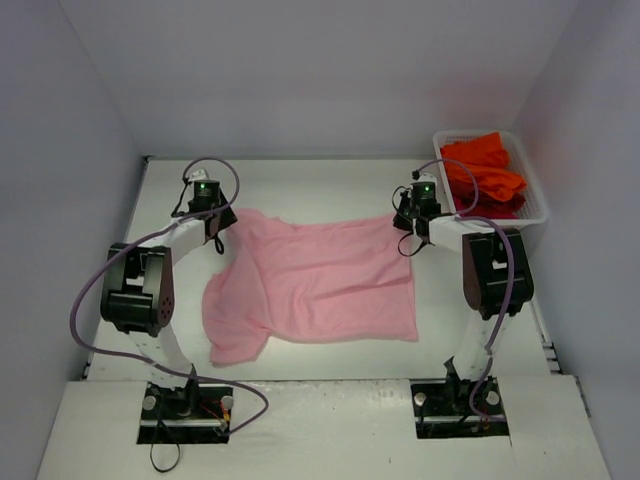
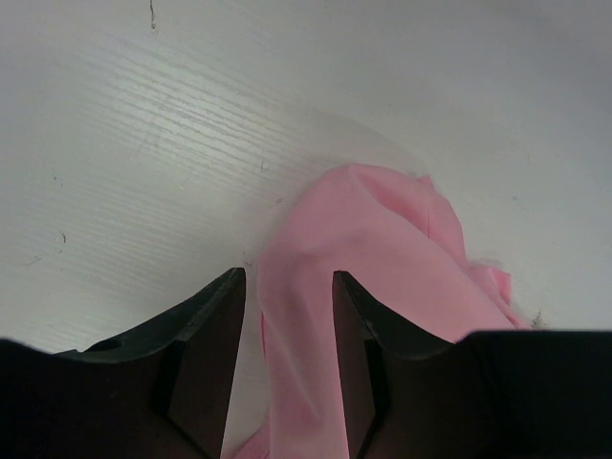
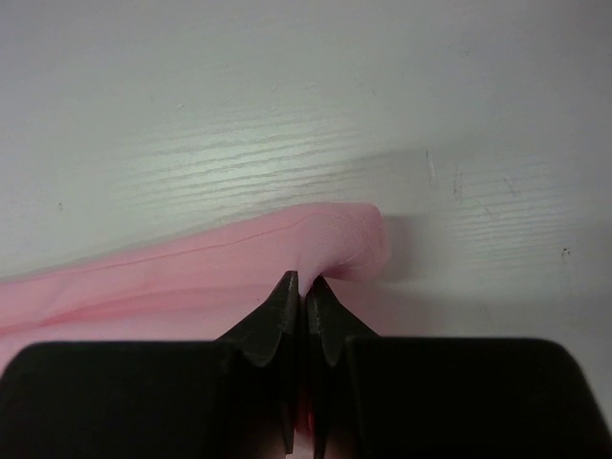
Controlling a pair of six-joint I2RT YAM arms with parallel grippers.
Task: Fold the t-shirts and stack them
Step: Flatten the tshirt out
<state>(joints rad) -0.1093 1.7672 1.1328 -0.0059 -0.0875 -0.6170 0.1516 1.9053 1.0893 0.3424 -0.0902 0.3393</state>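
A thin, soft pink t-shirt (image 1: 320, 285) is spread mostly flat, lightly wrinkled, on the white wood-grained tabletop (image 1: 330, 185); its long axis is laid left to right, with one short sleeve splayed at the near left and a straight edge turned toward the right arm. Its far right corner is clamped in the closed right pincer (image 3: 304, 282), and its far left corner lies on the tabletop below the parted fingers of the left pincer (image 2: 289, 287) (a sliver of tabletop is seen beside the cloth there). Crumpled orange-red t-shirts (image 1: 485, 170) are heaped in a white mesh basket (image 1: 538, 200) at the far right.
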